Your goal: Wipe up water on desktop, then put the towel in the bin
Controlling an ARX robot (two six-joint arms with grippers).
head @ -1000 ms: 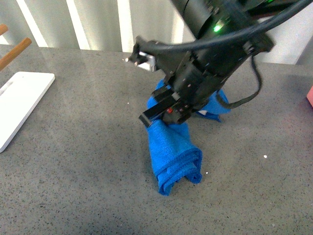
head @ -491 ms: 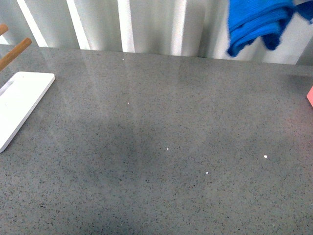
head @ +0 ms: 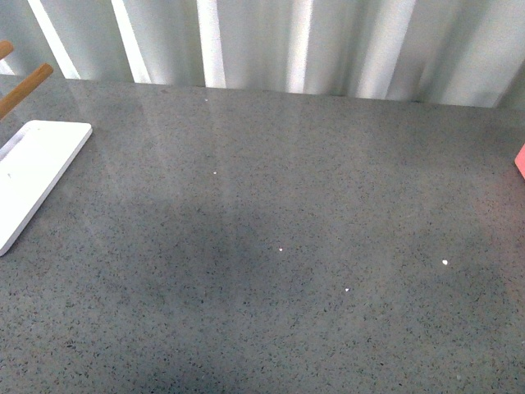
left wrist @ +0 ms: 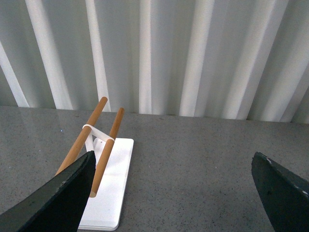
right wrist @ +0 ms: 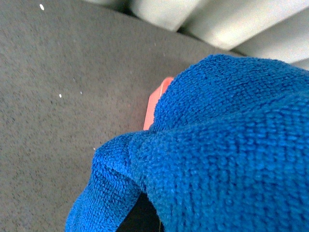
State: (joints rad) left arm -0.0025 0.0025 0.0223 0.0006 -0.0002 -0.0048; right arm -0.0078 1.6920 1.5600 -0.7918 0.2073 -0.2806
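Observation:
The towel [right wrist: 227,145], bright blue and ribbed, fills most of the right wrist view, bunched and held above the desktop [right wrist: 58,121]. My right gripper [right wrist: 140,217] is shut on it; only a dark sliver of the gripper shows under the cloth. Neither the towel nor any arm appears in the front view, where the speckled grey desktop [head: 271,246] lies bare. My left gripper [left wrist: 171,193] hangs open over the desktop [left wrist: 193,159], its dark fingers [left wrist: 53,198] wide apart with nothing between them. The pink bin is partly in view.
A flat white tray [head: 33,176] lies at the left, carrying a rack of wooden rods [left wrist: 104,145]. A pink edge [head: 520,160] shows at the desktop's right side, and a pink corner [right wrist: 155,104] peeks from behind the towel. Ribbed white wall behind.
Two seconds ago the right gripper held the towel on the desktop. One second ago the towel hung at the upper right; now it has left the front view.

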